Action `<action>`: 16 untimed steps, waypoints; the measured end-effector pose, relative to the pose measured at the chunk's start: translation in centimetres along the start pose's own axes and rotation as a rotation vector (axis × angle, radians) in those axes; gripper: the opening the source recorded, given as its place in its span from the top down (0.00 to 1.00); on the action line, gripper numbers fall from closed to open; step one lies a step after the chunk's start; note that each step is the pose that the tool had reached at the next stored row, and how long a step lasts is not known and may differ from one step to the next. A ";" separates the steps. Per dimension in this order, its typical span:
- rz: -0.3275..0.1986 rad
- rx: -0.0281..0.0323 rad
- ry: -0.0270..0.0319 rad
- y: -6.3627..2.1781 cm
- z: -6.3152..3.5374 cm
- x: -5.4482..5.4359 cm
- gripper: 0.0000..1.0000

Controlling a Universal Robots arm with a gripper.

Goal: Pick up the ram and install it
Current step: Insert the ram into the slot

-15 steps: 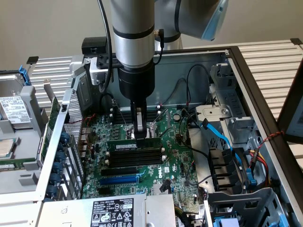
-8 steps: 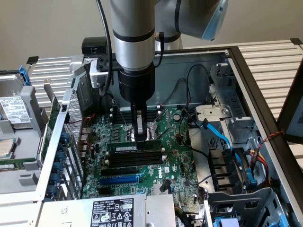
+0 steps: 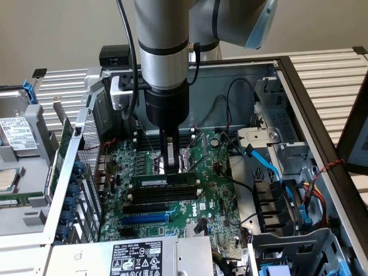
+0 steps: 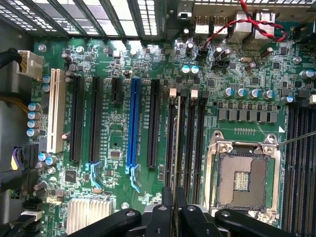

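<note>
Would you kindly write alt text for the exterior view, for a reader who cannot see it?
A robot arm's gripper reaches down into an open computer case, gripping the top edge of the ram, which stands upright next to empty black memory slots on the green motherboard.

I work over a worktop (image 3: 330,75) of pale slats. An open computer case (image 3: 305,106) lies on its side across the middle of it, opening upward. Just beside the case, at the exterior view's left, sits a metal drive tray (image 3: 23,135) holding a labelled drive; whether it rests on the slats I cannot tell. A small black block (image 3: 39,73) sits on the slats beyond the tray.
</note>
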State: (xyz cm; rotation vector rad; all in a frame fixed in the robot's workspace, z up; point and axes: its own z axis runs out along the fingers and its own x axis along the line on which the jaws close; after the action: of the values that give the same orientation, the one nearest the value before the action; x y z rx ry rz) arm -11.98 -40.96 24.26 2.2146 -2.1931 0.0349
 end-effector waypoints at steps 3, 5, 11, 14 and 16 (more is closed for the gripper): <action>0.000 0.0001 -0.0001 0.00 0.17 0.0 0.86; 0.000 0.0001 0.0000 0.00 0.36 0.0 0.86; 0.000 0.0025 0.0006 0.00 0.64 0.0 0.86; 0.000 0.0076 0.0004 0.04 0.69 0.0 0.86; 0.001 0.0112 0.0005 0.08 0.70 0.0 0.86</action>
State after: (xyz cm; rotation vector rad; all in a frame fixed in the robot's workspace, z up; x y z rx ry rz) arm -12.06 -40.98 23.56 2.2196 -2.1987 0.0478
